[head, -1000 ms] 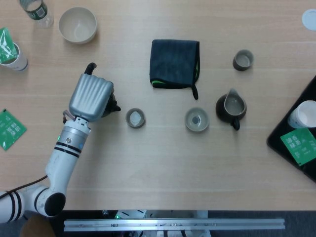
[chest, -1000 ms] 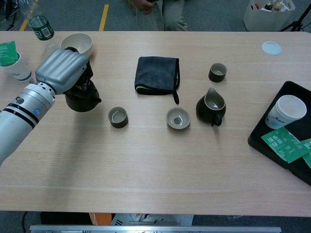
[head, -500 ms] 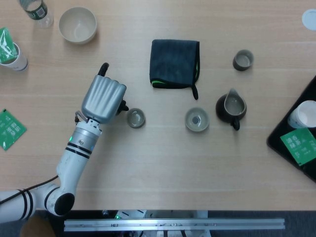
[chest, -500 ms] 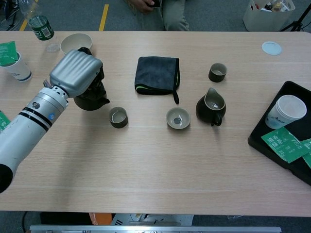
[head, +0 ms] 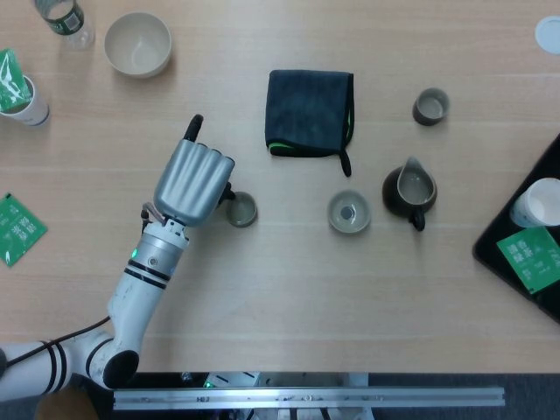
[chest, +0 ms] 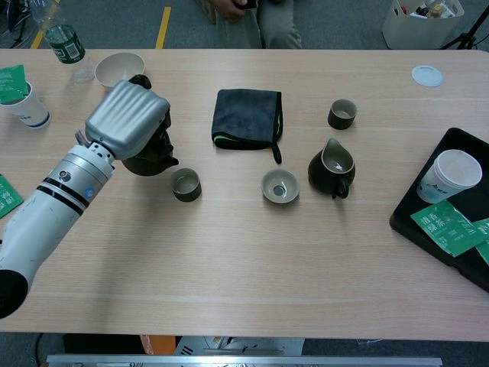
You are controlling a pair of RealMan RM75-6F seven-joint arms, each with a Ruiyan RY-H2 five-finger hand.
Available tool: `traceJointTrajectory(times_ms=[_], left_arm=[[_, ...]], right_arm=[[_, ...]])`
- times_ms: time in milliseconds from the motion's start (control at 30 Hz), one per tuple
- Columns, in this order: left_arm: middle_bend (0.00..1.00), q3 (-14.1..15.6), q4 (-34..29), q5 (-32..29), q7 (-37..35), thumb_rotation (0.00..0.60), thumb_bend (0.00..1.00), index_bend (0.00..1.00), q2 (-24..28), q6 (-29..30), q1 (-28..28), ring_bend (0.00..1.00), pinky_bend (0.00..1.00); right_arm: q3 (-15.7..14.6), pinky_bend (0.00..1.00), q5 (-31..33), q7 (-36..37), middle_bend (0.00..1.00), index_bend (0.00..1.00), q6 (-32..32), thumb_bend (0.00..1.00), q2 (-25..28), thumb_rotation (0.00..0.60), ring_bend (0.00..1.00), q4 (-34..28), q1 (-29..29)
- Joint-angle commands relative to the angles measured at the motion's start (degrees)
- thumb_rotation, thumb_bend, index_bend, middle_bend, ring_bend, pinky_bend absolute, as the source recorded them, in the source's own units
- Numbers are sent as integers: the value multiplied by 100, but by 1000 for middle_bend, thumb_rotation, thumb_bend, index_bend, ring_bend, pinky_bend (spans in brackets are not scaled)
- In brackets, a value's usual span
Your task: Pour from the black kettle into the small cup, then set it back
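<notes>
My left hand grips the black kettle, which is mostly hidden under the hand; in the head view only a dark edge of the kettle shows. Its spout points right, toward the small cup, which stands just beside it on the table. The kettle looks lifted slightly and near the cup's left rim. My right hand is in neither view.
A dark folded cloth lies behind the cup. Right of the cup stand a small open bowl, a dark pitcher and another small cup. A white bowl, a bottle and a paper cup are far left; black tray right.
My left hand has carried the kettle to the right, from well left of the small cup to right beside it. Nothing else has moved.
</notes>
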Motion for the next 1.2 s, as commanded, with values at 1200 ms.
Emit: traceJointTrajectory(times_ms=[1200], left_arm=[[1000,77,544,571,74,600,246,957,-461,56,170,876,239]], right_arm=[[5,230,52,122,385,358,-11,0,-27,600,232,140,-48]])
